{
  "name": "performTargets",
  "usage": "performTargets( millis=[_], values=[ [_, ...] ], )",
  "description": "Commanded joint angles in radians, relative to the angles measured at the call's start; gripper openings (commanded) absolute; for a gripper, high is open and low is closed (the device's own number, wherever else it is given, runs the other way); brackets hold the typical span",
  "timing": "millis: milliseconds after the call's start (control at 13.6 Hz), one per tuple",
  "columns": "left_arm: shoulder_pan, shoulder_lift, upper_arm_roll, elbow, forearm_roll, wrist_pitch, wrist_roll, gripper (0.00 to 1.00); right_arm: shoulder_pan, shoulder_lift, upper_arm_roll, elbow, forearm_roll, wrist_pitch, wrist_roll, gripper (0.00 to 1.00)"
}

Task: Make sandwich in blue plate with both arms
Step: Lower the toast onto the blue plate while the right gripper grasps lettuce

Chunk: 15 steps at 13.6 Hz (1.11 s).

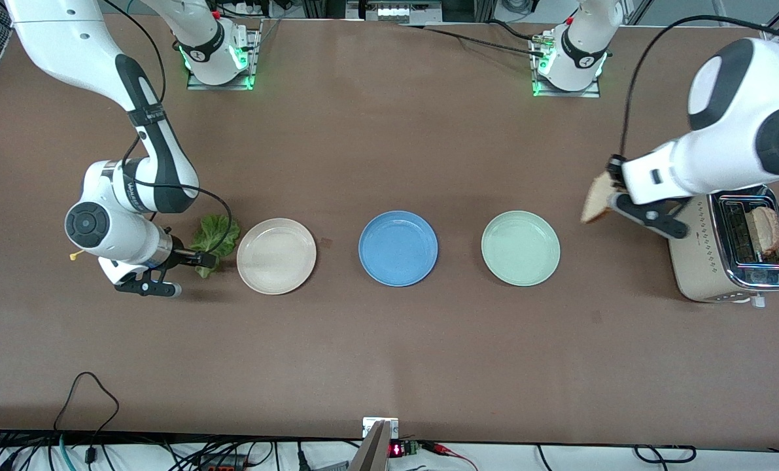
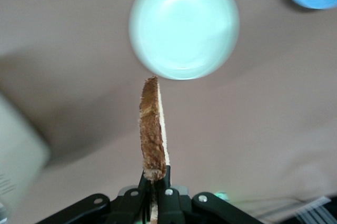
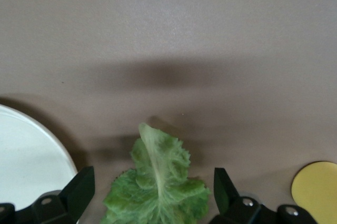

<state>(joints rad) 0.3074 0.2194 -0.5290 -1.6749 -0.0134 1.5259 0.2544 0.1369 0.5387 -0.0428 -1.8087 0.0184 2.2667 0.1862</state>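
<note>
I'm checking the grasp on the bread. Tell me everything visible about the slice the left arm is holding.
The bread slice is a thin toasted piece with a brown crust and a pale cut face. It stands on edge, pinched at one end in the shut jaws of the left gripper, the rest sticking out free. It hangs in the air over bare table between the toaster and the mint-green plate, touching nothing else.
</note>
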Motion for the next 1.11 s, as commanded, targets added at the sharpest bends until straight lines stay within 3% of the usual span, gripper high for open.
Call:
performTargets(
  millis=[0,516,664,1033],
  values=[
    [-0.048,0.111,-0.014,0.067,-0.126,-0.001,-0.052,0.0,-0.002,0.029,0.004,-0.008,0.011,0.023,0.006,1.0],
    [-0.086,0.313,-0.014,0.07,-0.561,0.301,-0.069,0.0,0.0,0.064,0.004,-0.005,0.011,0.031,0.003,1.0],
    [-0.114,0.374,-0.014,0.069,-0.667,0.373,-0.029,0.0,0.0,0.066,0.004,-0.006,0.011,0.031,-0.005,0.92],
    [-0.226,0.501,-0.016,0.069,-0.801,0.646,0.181,0.0,0.0,0.073,0.004,-0.006,0.009,0.031,-0.008,0.88]
  ],
)
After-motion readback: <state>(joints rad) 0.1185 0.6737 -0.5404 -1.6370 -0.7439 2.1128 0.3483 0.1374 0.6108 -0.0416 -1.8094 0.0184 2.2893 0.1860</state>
